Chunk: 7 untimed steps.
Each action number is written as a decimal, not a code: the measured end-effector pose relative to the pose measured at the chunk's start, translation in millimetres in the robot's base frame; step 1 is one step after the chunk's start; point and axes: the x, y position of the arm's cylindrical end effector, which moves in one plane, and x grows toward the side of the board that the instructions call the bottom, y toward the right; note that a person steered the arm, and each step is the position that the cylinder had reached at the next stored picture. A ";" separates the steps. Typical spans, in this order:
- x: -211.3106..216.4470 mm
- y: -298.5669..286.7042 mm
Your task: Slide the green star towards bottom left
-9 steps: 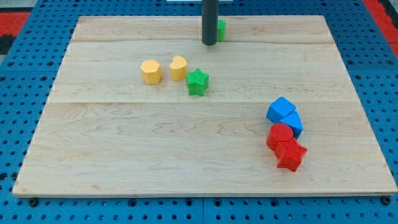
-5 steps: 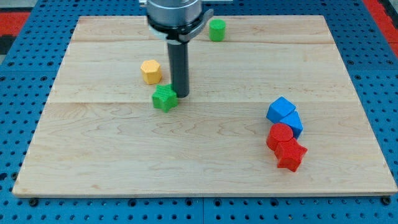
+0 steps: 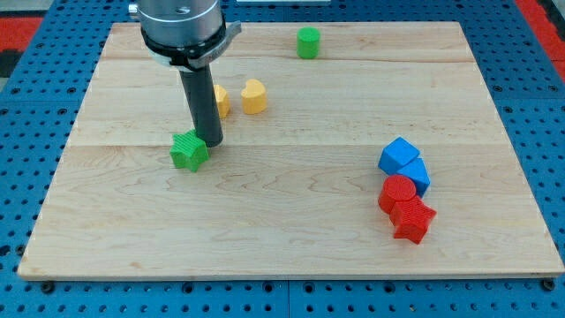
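Note:
The green star (image 3: pixel 188 151) lies on the wooden board (image 3: pixel 291 230), left of centre. My tip (image 3: pixel 212 142) rests against the star's upper right side. The dark rod rises from there to the arm's head at the view's top left and partly hides a yellow block (image 3: pixel 222 101) behind it.
A yellow heart-like block (image 3: pixel 254 96) lies right of the rod. A green cylinder (image 3: pixel 307 42) stands near the view's top edge. At the right, two blue blocks (image 3: pixel 403 162), a red cylinder (image 3: pixel 397 193) and a red star (image 3: pixel 412 220) cluster together.
The rod came down from the top to the green star, and the star has slid towards the view's bottom left with my tip behind it. The other blocks have not moved.

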 end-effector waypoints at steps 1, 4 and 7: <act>8.6 3.7; 14.2 -4.2; 29.3 -42.4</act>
